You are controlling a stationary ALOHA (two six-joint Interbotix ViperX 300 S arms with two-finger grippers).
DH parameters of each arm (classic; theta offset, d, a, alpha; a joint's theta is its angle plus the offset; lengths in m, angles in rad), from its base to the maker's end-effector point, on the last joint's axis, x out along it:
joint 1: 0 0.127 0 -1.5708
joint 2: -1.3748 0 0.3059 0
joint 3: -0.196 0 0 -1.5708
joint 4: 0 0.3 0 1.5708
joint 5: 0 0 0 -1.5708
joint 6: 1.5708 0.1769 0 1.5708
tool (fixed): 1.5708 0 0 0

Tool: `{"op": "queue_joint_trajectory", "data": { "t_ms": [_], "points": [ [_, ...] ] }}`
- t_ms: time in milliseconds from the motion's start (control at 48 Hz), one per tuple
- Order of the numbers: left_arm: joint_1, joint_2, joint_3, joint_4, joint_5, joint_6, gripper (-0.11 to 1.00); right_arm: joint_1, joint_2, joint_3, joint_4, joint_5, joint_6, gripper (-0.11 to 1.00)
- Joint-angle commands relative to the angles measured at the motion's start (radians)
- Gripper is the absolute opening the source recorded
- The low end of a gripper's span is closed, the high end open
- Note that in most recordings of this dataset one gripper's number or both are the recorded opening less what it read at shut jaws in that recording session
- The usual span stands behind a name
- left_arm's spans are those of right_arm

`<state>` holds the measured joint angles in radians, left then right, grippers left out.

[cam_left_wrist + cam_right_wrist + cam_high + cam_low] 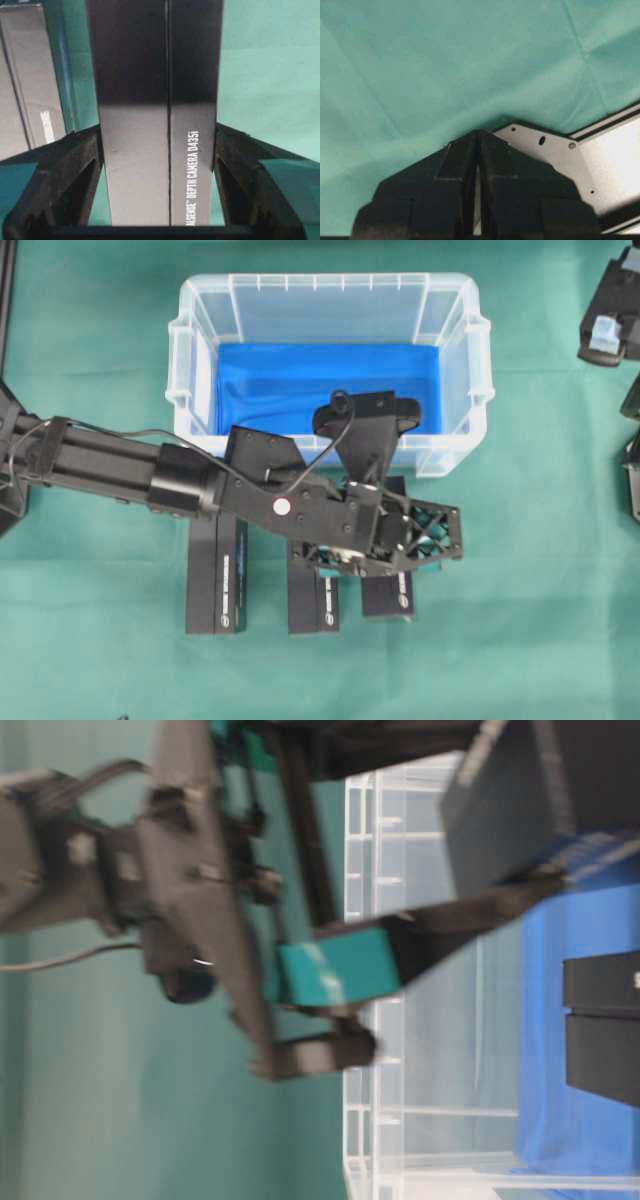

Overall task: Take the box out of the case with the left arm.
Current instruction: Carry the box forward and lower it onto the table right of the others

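Between the left gripper [160, 150] fingers, a box [155, 100] reads "DEPTH CAMERA D435i"

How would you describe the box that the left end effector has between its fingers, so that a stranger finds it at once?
Start at the clear case on the green cloth. In front of it three black boxes lie in a row; take the rightmost box, the only one between the fingers of the left end effector.

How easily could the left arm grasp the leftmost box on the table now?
Probably not yet: its claw is open around another box. The leftmost box itself lies mostly unobstructed.
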<state>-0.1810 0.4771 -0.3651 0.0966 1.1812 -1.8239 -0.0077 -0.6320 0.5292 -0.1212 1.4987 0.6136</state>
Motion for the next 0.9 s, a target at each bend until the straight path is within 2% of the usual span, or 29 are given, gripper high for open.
{"op": "queue_joint_trajectory", "data": {
  "t_ms": [0,334,626,876],
  "points": [
    [0.000,-0.055,0.009,0.005,-0.032,0.002,0.60,0.002,-0.002,-0.008,-0.002,-0.005,0.000,0.00],
    [0.000,-0.038,0.026,0.005,-0.041,0.005,0.60,0.000,-0.003,-0.006,-0.002,-0.005,0.002,0.00],
    [-0.008,-0.044,0.055,0.003,-0.114,0.017,0.60,0.002,-0.003,-0.008,-0.002,-0.003,0.002,0.00],
    [-0.014,-0.055,0.084,-0.006,-0.115,0.058,0.60,0.002,-0.003,-0.006,-0.003,-0.005,0.002,0.00]
  ]
}}
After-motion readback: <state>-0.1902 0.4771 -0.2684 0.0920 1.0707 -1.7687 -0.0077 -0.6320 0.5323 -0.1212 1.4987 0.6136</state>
